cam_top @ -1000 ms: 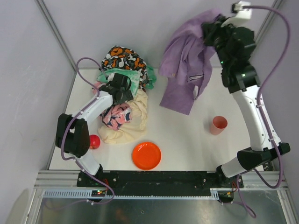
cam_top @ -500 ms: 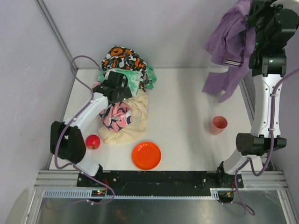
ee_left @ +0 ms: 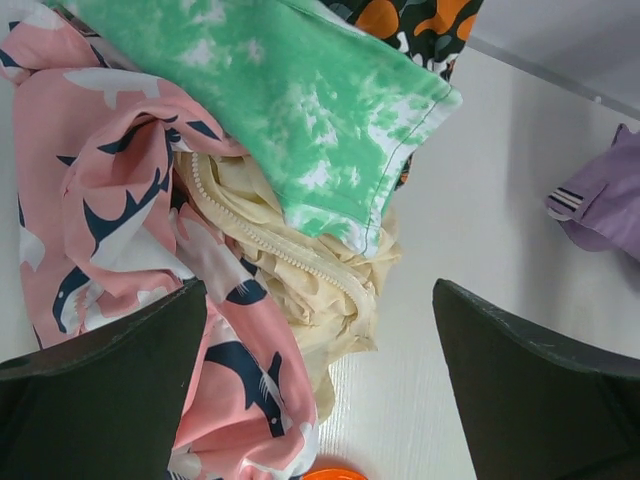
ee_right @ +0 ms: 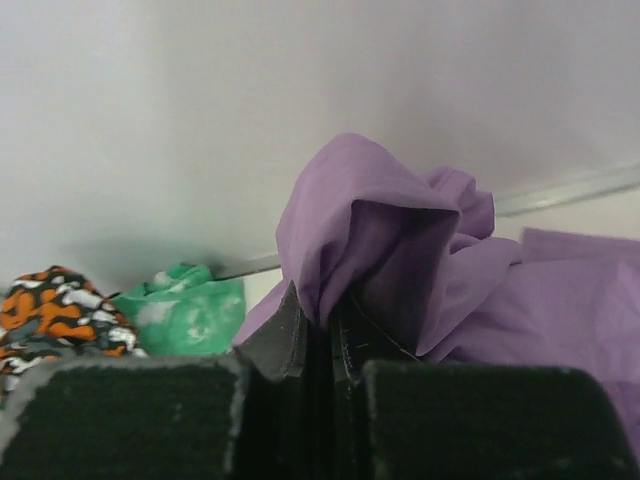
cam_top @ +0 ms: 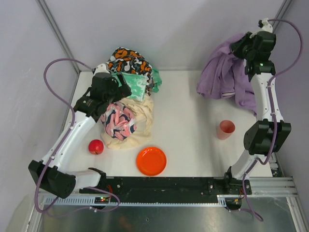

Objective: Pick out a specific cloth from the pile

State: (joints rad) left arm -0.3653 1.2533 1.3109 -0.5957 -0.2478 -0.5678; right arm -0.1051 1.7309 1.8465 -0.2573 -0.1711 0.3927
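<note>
The lilac-purple cloth [cam_top: 224,75] lies bunched at the back right of the table, apart from the pile. My right gripper [cam_top: 242,48] is shut on a fold of it; the right wrist view shows the purple cloth [ee_right: 400,230] pinched between the closed fingers [ee_right: 290,335]. The pile [cam_top: 128,101] of cream, pink patterned, mint-green and black-orange-white fabrics sits at the back left. My left gripper [cam_top: 118,92] hovers over the pile, open and empty; the left wrist view shows the pile [ee_left: 250,200] below it.
An orange plate [cam_top: 151,161] lies at the front middle. A red ball [cam_top: 95,146] sits at the front left by the left arm. A pink cup [cam_top: 225,129] stands at the right, near the right arm. Walls close the back and sides.
My right gripper has brought the purple cloth down from high in the air to the back right of the table. My left arm has swung its elbow out to the left and front, its gripper still over the pile.
</note>
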